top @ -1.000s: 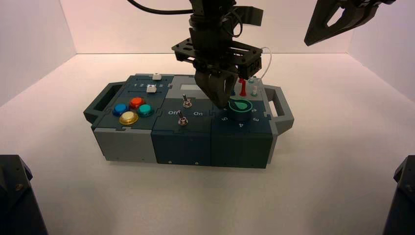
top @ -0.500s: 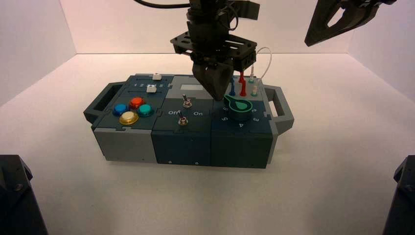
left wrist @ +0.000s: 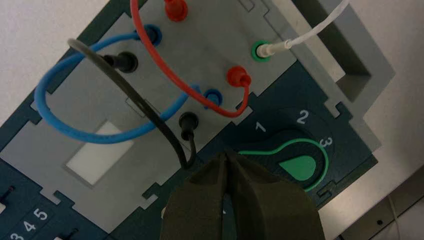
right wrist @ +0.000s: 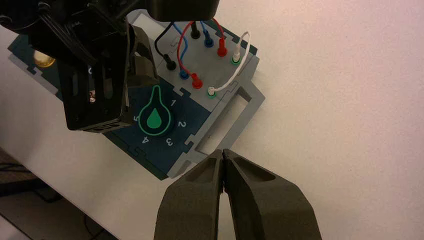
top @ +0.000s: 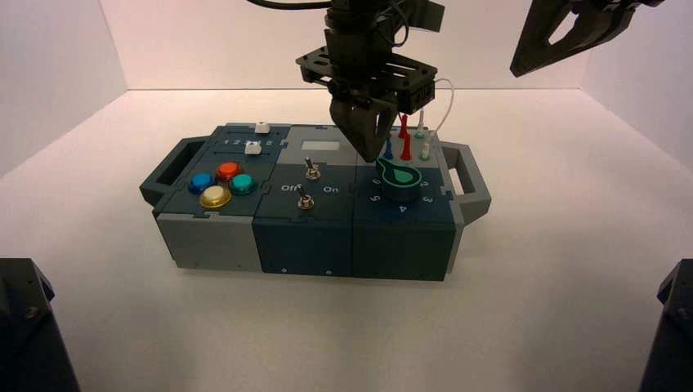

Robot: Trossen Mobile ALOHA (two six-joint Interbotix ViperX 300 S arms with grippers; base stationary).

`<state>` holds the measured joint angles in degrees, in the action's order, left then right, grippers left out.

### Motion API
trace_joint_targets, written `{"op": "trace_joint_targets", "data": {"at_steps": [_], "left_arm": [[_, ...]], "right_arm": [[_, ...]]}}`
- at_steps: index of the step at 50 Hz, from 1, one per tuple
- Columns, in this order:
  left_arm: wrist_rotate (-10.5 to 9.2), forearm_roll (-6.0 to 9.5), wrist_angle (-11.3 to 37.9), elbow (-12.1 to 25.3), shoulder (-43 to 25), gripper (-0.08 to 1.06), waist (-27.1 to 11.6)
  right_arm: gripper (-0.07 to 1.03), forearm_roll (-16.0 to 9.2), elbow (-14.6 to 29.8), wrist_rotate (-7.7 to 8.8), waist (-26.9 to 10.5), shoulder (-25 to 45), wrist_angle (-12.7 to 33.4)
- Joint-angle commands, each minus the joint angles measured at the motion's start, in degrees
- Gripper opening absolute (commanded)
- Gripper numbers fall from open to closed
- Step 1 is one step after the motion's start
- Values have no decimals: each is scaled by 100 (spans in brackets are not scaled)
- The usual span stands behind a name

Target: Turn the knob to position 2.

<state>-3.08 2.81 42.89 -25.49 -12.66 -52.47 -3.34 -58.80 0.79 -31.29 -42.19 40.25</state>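
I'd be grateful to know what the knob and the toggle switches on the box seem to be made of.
The knob looks like matte plastic: dull dark body, evenly coloured green teardrop, though painted material is possible. The toggle switches seem to be polished metal, judging by their bright glints.

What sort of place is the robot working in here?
Probably a robotics lab test station: a panel box with practice controls such as the green-topped rotary knob and coloured push buttons, set on a plain pale surface between pale walls.
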Motion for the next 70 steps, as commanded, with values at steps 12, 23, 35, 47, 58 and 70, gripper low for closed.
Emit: {"op": "trace_joint_targets", "data": {"at_steps": [12,23,35,47,58,70], "left_arm": [[9,-246,211,105,185,-3,149],[26,-246,290,-53,325,-3,141],[26,-193,308,-132,378,-3,9],[26,-105,308,-53,316,-3,-185],[26,-62,308,-44,281,-3,-229],[26,-44,308,0,246,-3,-290]], "right_arm": [[-2,0,176,9,0,-44,-18],[-2,9,176,0,0,-44,-26],[-2,26,193,0,53,-44,-26],[-2,26,193,0,62,-44,-44],[-2,35,193,9,70,-44,-44],[-2,44,193,9,62,-44,-44]]}}
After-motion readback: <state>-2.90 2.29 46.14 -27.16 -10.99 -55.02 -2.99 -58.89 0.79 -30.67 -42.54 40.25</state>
